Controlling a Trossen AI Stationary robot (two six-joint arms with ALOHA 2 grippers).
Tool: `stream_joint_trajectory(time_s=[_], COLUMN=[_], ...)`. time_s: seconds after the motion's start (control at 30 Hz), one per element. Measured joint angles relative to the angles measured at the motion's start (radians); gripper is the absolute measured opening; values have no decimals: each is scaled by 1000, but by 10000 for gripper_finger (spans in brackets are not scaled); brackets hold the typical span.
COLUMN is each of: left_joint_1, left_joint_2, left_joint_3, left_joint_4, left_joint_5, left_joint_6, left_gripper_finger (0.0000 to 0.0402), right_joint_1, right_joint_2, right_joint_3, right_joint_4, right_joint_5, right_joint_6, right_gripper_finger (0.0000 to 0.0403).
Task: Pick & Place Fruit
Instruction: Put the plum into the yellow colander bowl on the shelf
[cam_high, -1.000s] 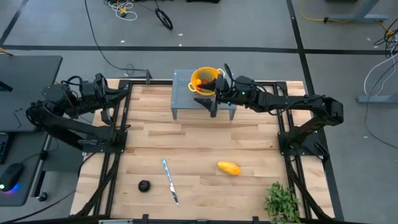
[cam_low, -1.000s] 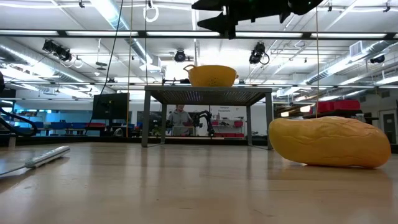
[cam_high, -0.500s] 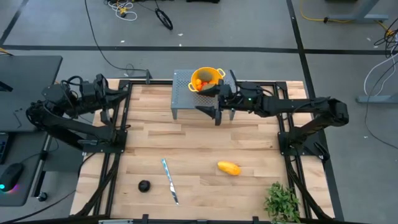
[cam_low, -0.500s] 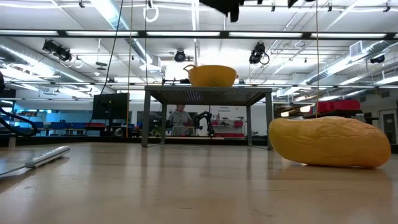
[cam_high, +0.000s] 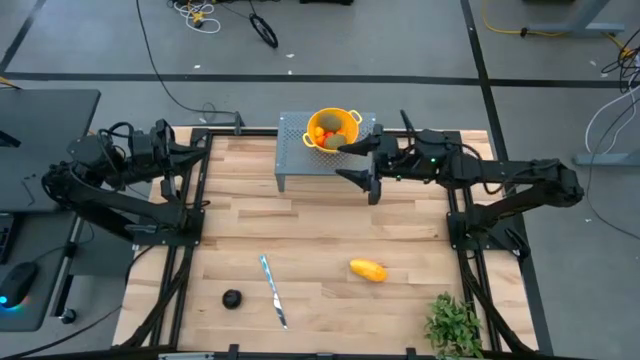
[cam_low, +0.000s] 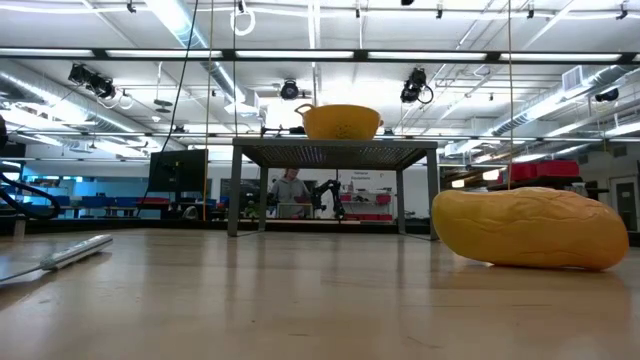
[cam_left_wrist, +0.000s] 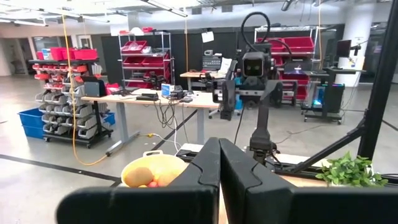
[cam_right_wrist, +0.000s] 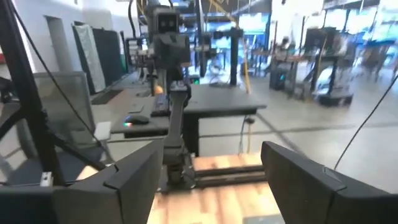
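A yellow bowl (cam_high: 332, 128) stands on a grey perforated stand (cam_high: 298, 152) at the table's far edge. It holds orange-red and olive-green fruit (cam_high: 326, 136). A yellow-orange oblong fruit (cam_high: 368, 270) lies on the wood at the near right and looms large in the low view (cam_low: 530, 228). A dark round fruit (cam_high: 232, 298) lies at the near left. My right gripper (cam_high: 353, 162) hovers open and empty just right of the bowl, above the stand's right end. My left gripper (cam_left_wrist: 219, 168) is shut and empty, waiting at the table's far left.
A slim silver knife (cam_high: 273, 290) lies between the dark fruit and the oblong one. A leafy green plant (cam_high: 455, 325) sits at the near right corner. Bare wood lies across the table's middle. Black frame rails run along both sides.
My right gripper has drawn back from over the bowl toward the table's right edge. It has also risen, passing out of the top of the low view. Its fingers stay open and empty. The bowl's fruit, covered before, now shows.
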Motion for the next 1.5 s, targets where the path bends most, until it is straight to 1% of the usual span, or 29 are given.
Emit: stream_joint_trajectory(time_s=[0.13,0.37,0.7,0.93,1.1,1.3,1.5], left_joint_1=[0,0,0,0,0,0,0], left_joint_2=[0,0,0,0,0,0,0], left_joint_3=[0,0,0,0,0,0,0], left_joint_4=[0,-1,-1,-2,-2,-2,-2], left_joint_5=[0,0,12,27,27,27,27], left_joint_6=[0,0,-2,-2,5,5,5], left_gripper_finger=[2,2,2,2,2,2,2], right_joint_1=[13,35,104,123,123,123,123], right_joint_2=[-17,-27,-31,-101,-164,-227,-261], right_joint_3=[0,0,0,0,0,0,0], right_joint_4=[-1,-2,-35,-136,-217,-296,-350], right_joint_5=[22,22,22,22,22,48,48], right_joint_6=[-41,-42,-36,10,-55,-123,-129], right_gripper_finger=[274,262,228,185,149,111,84])
